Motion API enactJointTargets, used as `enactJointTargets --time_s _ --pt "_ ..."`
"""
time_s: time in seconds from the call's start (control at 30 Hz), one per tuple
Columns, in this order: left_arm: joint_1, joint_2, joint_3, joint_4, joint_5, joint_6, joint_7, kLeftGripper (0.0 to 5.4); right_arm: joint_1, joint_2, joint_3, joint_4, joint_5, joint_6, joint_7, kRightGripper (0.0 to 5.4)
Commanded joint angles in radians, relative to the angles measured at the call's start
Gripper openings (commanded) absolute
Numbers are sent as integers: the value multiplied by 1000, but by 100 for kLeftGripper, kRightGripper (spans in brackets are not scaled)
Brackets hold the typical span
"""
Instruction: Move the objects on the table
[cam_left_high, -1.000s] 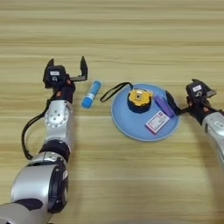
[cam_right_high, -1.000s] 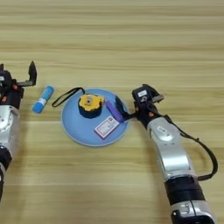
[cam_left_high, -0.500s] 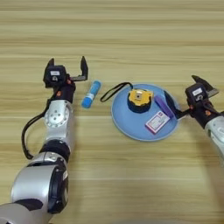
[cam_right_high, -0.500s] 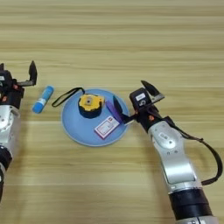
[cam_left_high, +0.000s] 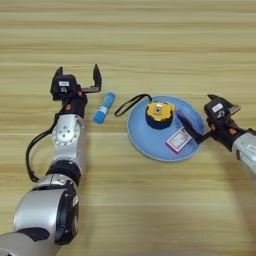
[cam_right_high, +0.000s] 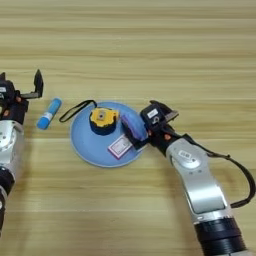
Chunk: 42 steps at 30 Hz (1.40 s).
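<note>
A blue tube (cam_left_high: 104, 107) with a white label lies on the table (cam_left_high: 150, 45), just right of my left gripper (cam_left_high: 77, 76), which stands open and holds nothing. On the light-blue plate (cam_left_high: 145, 140) sit a yellow tape measure (cam_left_high: 160, 114), its black cord trailing off to the left, and a white-and-red card (cam_left_high: 179, 140). A purple block (cam_right_high: 131, 123) rests on the plate's right edge. My right gripper (cam_right_high: 145, 120) is open there, its lower finger lying along the block and its upper finger lifted away.
Bare wooden table stretches behind the plate and in front of it. My right forearm (cam_right_high: 197, 172) lies across the table to the right of the plate.
My right gripper has stayed open, and the purple block still rests on the plate's right edge. The left arm has stayed where it was.
</note>
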Motion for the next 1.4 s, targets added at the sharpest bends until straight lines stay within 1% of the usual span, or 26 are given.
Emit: enactJointTargets --time_s 0.03,0.13,0.23,0.37,0.67,0.87,1.0,1.4 --pt "14 -5 -6 -16 19 -1 9 540 -39 3 29 -10 6 46 21 538" --pt "16 -6 -8 -20 20 0 11 540 -59 5 53 3 2 76 37 538" --pt "19 -8 -10 -25 21 0 12 540 -80 5 63 33 -4 88 37 538" --pt "24 -11 -12 -34 25 0 17 540 -99 13 64 57 20 118 57 538" --pt "30 -14 -10 -47 33 6 23 540 -114 26 31 145 81 159 77 538" --pt "31 -17 -11 -49 36 5 28 540 -121 32 21 164 118 197 98 538" --pt "32 -21 -14 -50 39 4 32 540 -128 26 29 163 127 221 110 538" --pt "40 -34 -22 -67 51 3 47 540 -171 15 2 214 165 307 125 538"
